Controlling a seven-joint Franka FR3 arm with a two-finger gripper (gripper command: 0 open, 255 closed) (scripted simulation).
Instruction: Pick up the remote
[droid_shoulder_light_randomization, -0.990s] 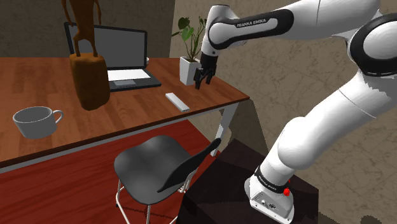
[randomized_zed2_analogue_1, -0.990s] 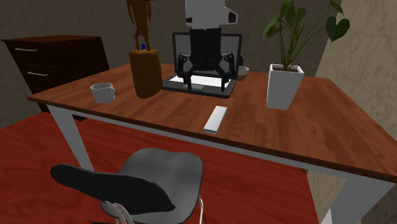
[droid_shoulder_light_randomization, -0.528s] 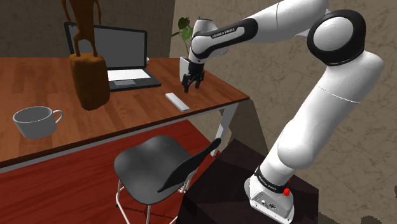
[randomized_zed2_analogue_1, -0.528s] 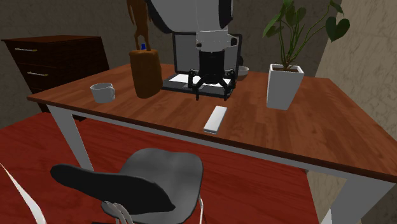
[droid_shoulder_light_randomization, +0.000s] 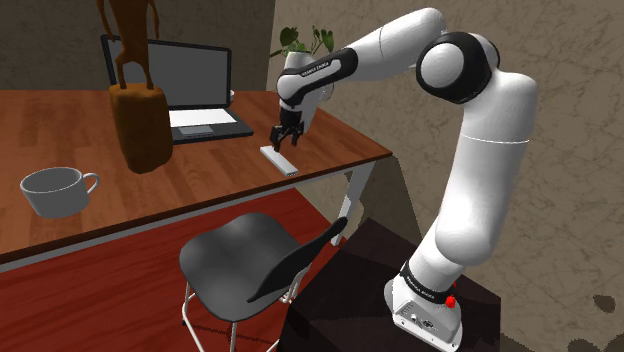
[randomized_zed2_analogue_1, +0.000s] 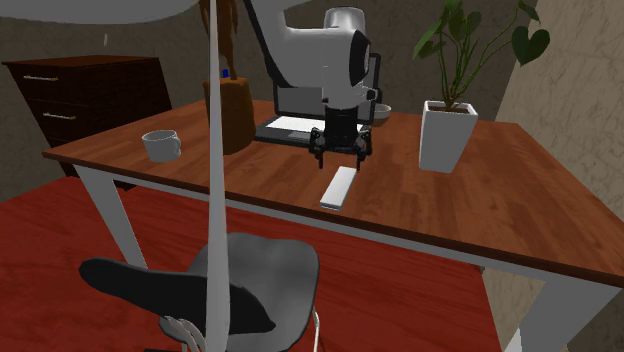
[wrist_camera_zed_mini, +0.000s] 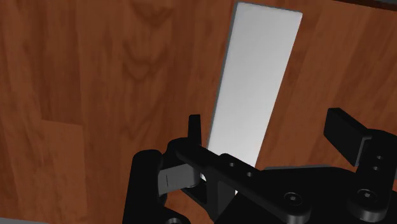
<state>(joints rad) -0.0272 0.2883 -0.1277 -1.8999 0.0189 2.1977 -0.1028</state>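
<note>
The remote (droid_shoulder_light_randomization: 280, 160) is a flat pale grey bar lying on the brown wooden table (droid_shoulder_light_randomization: 90, 240), close to its front edge. Seen from across, the remote (randomized_zed2_analogue_1: 339, 187) points toward the laptop. My black gripper (droid_shoulder_light_randomization: 283, 141) hangs open just above the remote's end nearer the laptop, pointing down. In the second exterior view the gripper (randomized_zed2_analogue_1: 341, 157) stands low over that same end. Seen from the wrist, the gripper (wrist_camera_zed_mini: 270, 130) has its two fingers (wrist_camera_zed_mini: 194, 129) apart on either side of the remote (wrist_camera_zed_mini: 257, 83), not clasping it.
An open laptop (droid_shoulder_light_randomization: 195, 95) stands behind the remote. Beside the laptop is a tall brown carved figure (droid_shoulder_light_randomization: 140, 120), and further off a grey mug (droid_shoulder_light_randomization: 58, 190). A white plant pot (randomized_zed2_analogue_1: 447, 135) is on the table; a dark chair (droid_shoulder_light_randomization: 255, 260) stands in front of it, a dresser (randomized_zed2_analogue_1: 90, 90) behind.
The arm has swung toward the shoulder view's left and come down, bringing the gripper from beside the plant pot to just over the remote. The fingers stayed open.
</note>
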